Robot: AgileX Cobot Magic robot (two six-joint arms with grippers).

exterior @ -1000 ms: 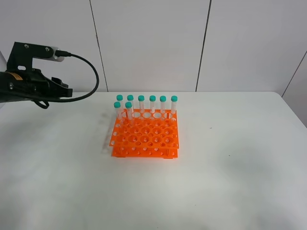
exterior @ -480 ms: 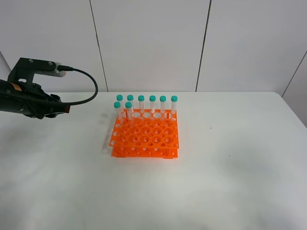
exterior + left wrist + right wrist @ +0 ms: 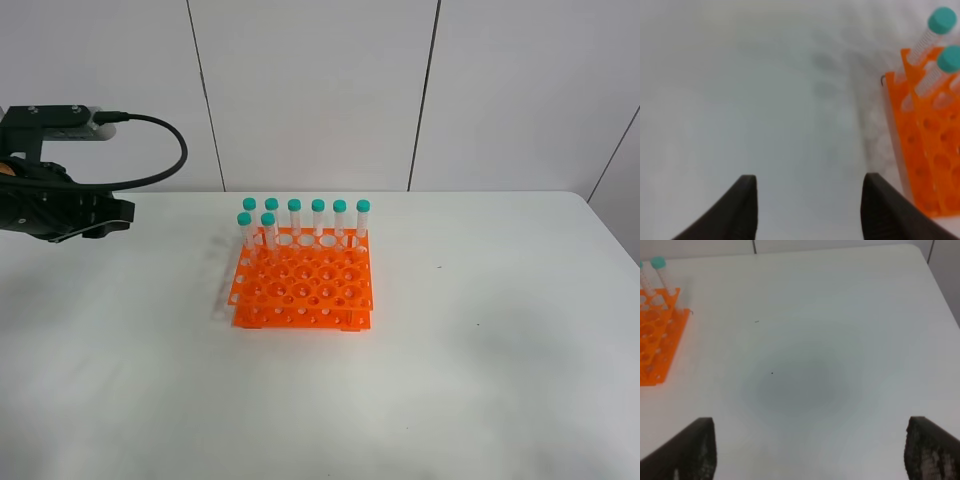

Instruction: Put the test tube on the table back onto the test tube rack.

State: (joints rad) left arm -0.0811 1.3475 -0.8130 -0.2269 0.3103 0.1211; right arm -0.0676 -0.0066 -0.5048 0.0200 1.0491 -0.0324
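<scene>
The orange test tube rack (image 3: 303, 285) stands mid-table, with several teal-capped test tubes (image 3: 317, 215) upright along its far rows. No test tube shows lying on the white table (image 3: 480, 300). My left gripper (image 3: 118, 216) hovers over the table, well left of the rack. In the left wrist view this gripper (image 3: 809, 182) is open with only bare table between its fingers, and the rack's corner (image 3: 925, 150) with two tubes (image 3: 936, 31) shows at the side. My right gripper (image 3: 811, 426) is open over bare table, apart from the rack's edge (image 3: 657, 347).
A white panelled wall (image 3: 320, 90) rises behind the table. The left arm's black cable (image 3: 165, 165) loops above the table's back left. The table's rounded right corner (image 3: 912, 250) shows in the right wrist view.
My left arm has drawn back to the left, farther from the rack, with its jaws still apart. The rack and its tubes have not moved.
</scene>
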